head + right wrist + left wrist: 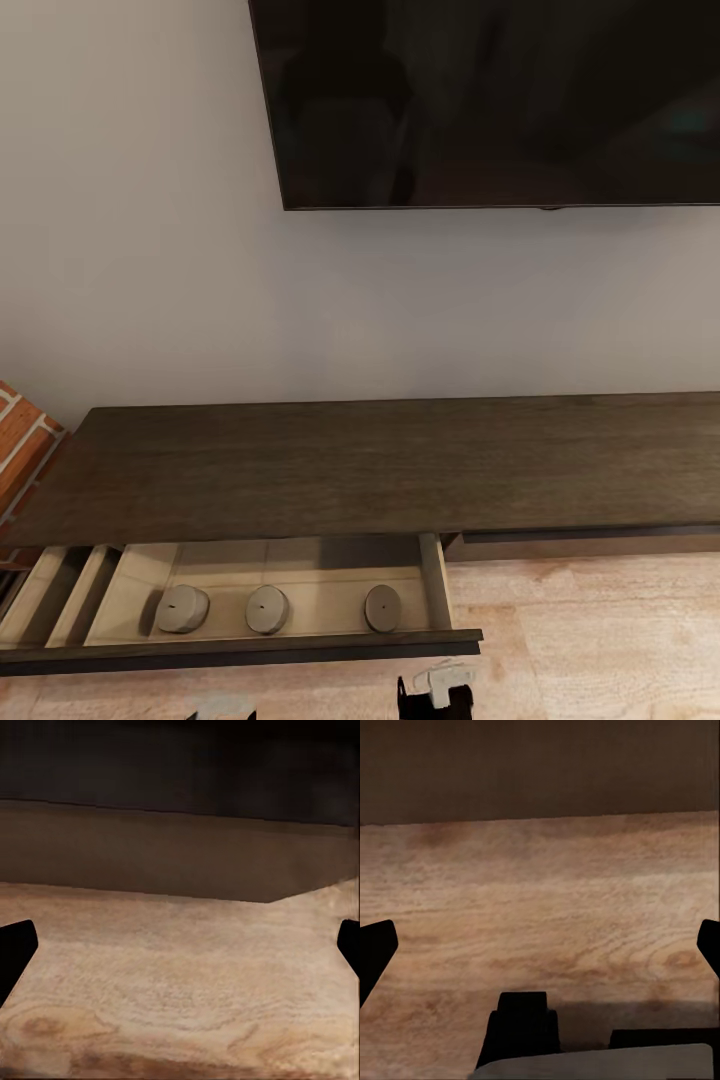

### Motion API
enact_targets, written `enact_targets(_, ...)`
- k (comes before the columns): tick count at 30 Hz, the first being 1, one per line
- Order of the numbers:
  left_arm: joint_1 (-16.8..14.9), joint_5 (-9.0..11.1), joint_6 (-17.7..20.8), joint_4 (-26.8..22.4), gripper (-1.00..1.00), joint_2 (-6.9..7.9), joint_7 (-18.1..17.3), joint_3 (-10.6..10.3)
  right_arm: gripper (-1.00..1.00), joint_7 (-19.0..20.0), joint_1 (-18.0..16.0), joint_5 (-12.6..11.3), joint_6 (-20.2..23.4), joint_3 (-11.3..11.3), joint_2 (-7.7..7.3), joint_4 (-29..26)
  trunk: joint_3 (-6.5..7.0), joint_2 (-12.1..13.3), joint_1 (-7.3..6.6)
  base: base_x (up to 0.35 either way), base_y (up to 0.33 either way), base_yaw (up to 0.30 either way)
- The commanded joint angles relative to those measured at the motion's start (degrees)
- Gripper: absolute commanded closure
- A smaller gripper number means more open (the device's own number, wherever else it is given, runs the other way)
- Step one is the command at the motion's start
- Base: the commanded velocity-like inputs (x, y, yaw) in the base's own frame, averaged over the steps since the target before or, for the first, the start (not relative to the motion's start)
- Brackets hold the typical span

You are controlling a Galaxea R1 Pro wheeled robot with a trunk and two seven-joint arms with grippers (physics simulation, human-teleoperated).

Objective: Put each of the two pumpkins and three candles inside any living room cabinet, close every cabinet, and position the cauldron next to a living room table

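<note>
You are facing the cabinet, its drawer lying open at lower left holding three candles: light, rigid, likely rolling; push the flat front. Both jaws are gaping wide, empty.

A dark television screen hangs on the pale wall at 1 o'clock; red brick at 9 o'clock; light wooden floor at 4 o'clock

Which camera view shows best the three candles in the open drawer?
The head view: the three candles lie in a row in the cabinet's open drawer, all in full sight. Both wrist views show wooden floor and a dark cabinet front, no candles.
</note>
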Motion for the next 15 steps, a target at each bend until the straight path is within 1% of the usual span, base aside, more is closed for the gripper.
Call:
enact_targets(1,0.0,-0.16,-0.01,0.04,-1.0,-0.51,0.49,0.15,-1.0,-0.26,0.0,-2.02,-0.46,0.22,0.04,0.07,0.0,0.0,0.0,0.0,0.0,0.0)
enact_targets(2,0.01,-0.17,-0.01,0.07,-1.0,-0.81,0.49,0.15,-1.0,-0.36,0.01,-3.39,-0.73,0.24,0.06,0.11,0.0,0.0,0.0,0.0,0.0,0.0)
enact_targets(3,0.03,-0.17,-0.01,0.08,-1.0,-0.92,0.5,0.15,-1.0,-0.4,0.02,-3.91,-0.84,0.23,0.06,0.12,0.0,0.0,0.0,0.0,0.0,0.0)
enact_targets(4,0.03,-0.15,-0.01,0.13,-1.0,-1.11,0.5,0.18,-1.0,-0.47,0.03,-4.91,-1.06,0.2,0.07,0.19,0.0,0.0,0.0,0.0,0.0,0.0)
enact_targets(6,0.01,-0.01,-0.01,0.19,-1.0,-1.27,0.54,0.26,-1.0,-0.51,0.08,-5.62,-1.22,0.21,0.07,0.2,0.0,0.0,0.0,0.0,0.0,0.0)
enact_targets(15,0.0,0.09,-0.07,0.0,-1.0,-1.42,0.65,0.32,-1.0,-0.84,0.1,-6.04,-1.27,0.26,0.07,0.18,0.0,0.0,0.0,0.0,0.0,0.0)
